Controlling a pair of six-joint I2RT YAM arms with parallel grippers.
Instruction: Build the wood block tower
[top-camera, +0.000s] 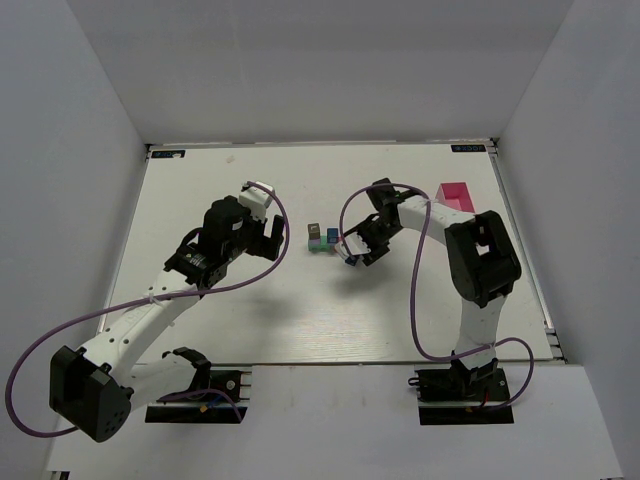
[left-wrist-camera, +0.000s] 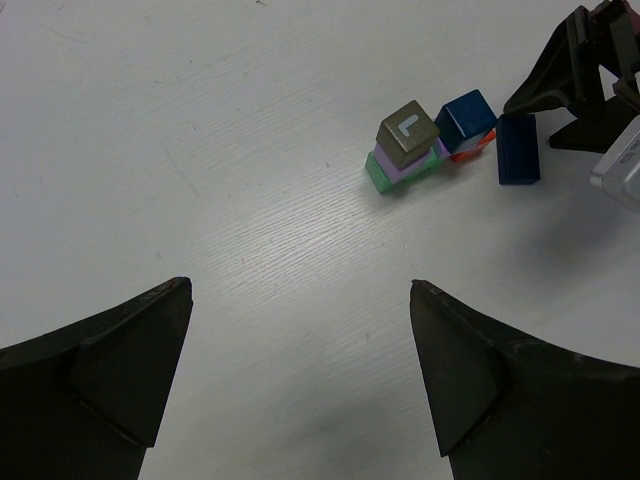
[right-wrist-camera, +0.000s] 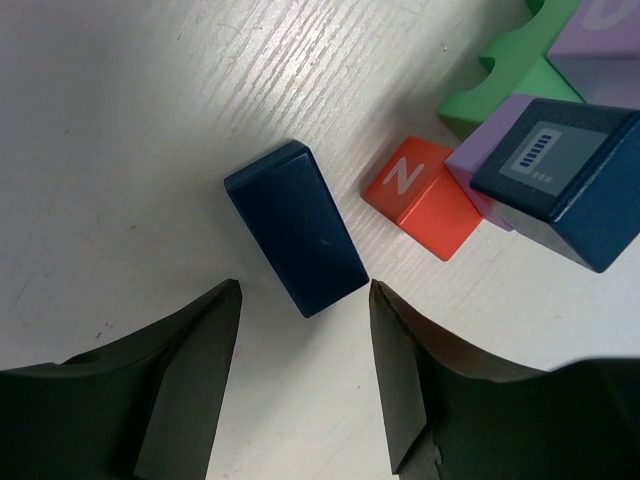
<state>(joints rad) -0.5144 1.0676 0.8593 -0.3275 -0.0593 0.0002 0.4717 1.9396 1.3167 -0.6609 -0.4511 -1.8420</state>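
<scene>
**Top view.** The tower (top-camera: 321, 238) sits mid-desk (top-camera: 300, 320), between the two arms. The left fingers (top-camera: 274, 240) are near its left side, not touching. The right fingers (top-camera: 356, 250) are low, just beside its right side. The pink box (top-camera: 455, 194) is at the back right, well apart. The blocks are too small here to sort.

**Left wrist.** The left fingers (left-wrist-camera: 110, 380) are spread wide with nothing between them, only bare desk. The tower is ahead:
- A grey block (left-wrist-camera: 408, 133) sits on a lilac block (left-wrist-camera: 392, 165), which sits on a green block (left-wrist-camera: 378, 178).
- A blue cube (left-wrist-camera: 466, 115) is next to them, with a red-orange block (left-wrist-camera: 472, 148) showing under it.
- A dark blue brick (left-wrist-camera: 518, 150) lies flat on the desk just right of the cluster, not yet stacked.

The right fingers (left-wrist-camera: 560, 70) are just behind the brick.

**Right wrist.** The right fingers (right-wrist-camera: 190, 370) are released, either side of the near end of the dark blue brick (right-wrist-camera: 297, 228), with a gap showing on both sides. The brick lies skewed to the finger line. The red-orange block (right-wrist-camera: 420, 197) is just beside it across a narrow strip of desk. The blue cube (right-wrist-camera: 560, 180) sits raised on a lilac piece, close by.

**Risks (judgement).**
- Closing on a skewed brick could twist it or slide it into the red-orange block and shove the tower.
- A pinch at the brick's end alone may let it pivot or droop on the lift.
- The tower-side finger has little room, so a sideways correction could clip the blue cube.
- The tall grey stack would topple from a light bump.
</scene>
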